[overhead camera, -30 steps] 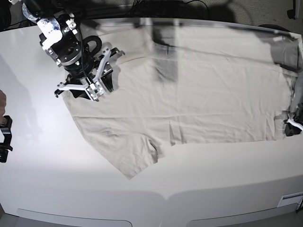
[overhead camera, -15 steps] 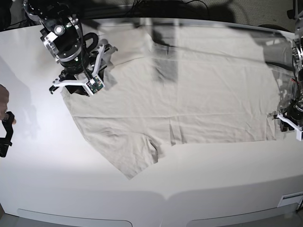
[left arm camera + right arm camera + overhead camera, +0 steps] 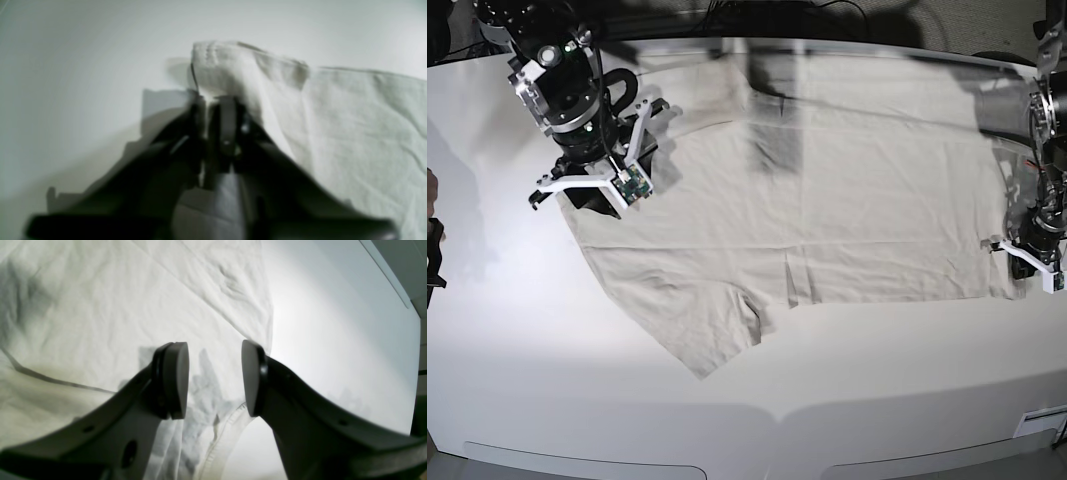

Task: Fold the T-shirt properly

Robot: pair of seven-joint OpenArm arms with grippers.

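Left gripper (image 3: pixel 211 110) has its fingers drawn almost together on a pinched fold of the shirt (image 3: pixel 877 200), near the table's (image 3: pixel 927 370) side on the left arm's end, while the right gripper (image 3: pixel 215 380) stands well open and empty above the table's opposite side. Spread over the table, partly folded, the shirt looks light, soft and limp, neither slippery nor fragile, so it should bend easily but wrinkle or sag if lifted from one point. Best hold is probably at its outer edges on opposite sides of the table, catching all layers together and keeping them evenly taut.
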